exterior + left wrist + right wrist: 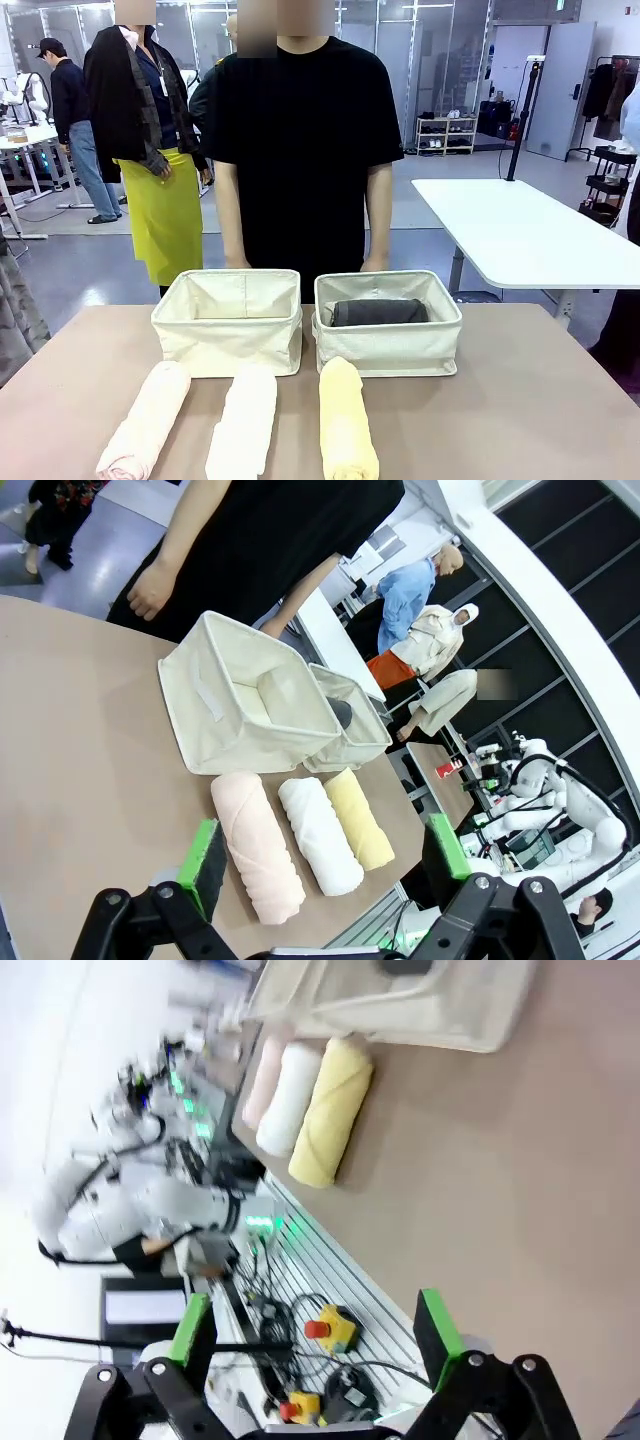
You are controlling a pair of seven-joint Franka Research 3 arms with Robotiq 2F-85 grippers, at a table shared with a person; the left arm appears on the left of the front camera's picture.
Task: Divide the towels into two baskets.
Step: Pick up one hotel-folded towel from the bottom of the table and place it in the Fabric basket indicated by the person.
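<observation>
Left wrist view: left gripper (325, 853) spread wide, pink towel (255, 845) just ahead of it, long axis running roughly straight away, so this arm's the nearer one.

Two matching rectangular cream canvas baskets with folded rims stand side by side, almost touching, on the tan surface (530, 400). The left basket (225, 345) is empty. The right basket (390, 350) holds a dark grey rolled terry towel (380, 312) lying crosswise. Just in front of them, three rolled terry towels lie side by side, pointing toward the near edge. The pale pink towel (148, 420) is on the left and slightly angled, the white towel (245, 420) is in the middle, and the pale yellow towel (345, 420) is on the right.
</observation>
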